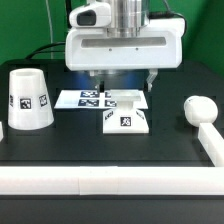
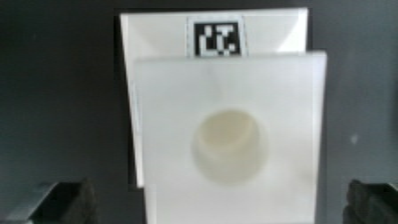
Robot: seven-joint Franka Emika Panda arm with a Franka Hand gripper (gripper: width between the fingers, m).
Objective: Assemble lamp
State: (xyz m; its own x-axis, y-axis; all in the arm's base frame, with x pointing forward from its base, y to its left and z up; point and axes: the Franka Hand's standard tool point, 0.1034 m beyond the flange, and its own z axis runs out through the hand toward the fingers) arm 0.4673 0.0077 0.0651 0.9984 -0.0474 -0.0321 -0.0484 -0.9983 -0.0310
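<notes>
The lamp base point(image 1: 127, 118), a raised white block with a tag on its near face, lies mid-table. My gripper point(image 1: 122, 80) hangs just above its far side, open and empty. In the wrist view the base point(image 2: 231, 110) fills the middle, with its round socket point(image 2: 228, 146) in sight and a tag point(image 2: 217, 38) on white at its far end. The gripper point(image 2: 214, 205) straddles it, one dark finger point(image 2: 54, 202) on each side and clear of it. The cone shade point(image 1: 28, 98) stands at the exterior view's left. The rounded bulb point(image 1: 197, 108) lies at the right.
The marker board point(image 1: 82, 98) lies flat just behind and left of the base. A white rail point(image 1: 100, 181) runs along the table's front edge and another point(image 1: 213, 140) along the right side, beside the bulb. Green wall behind.
</notes>
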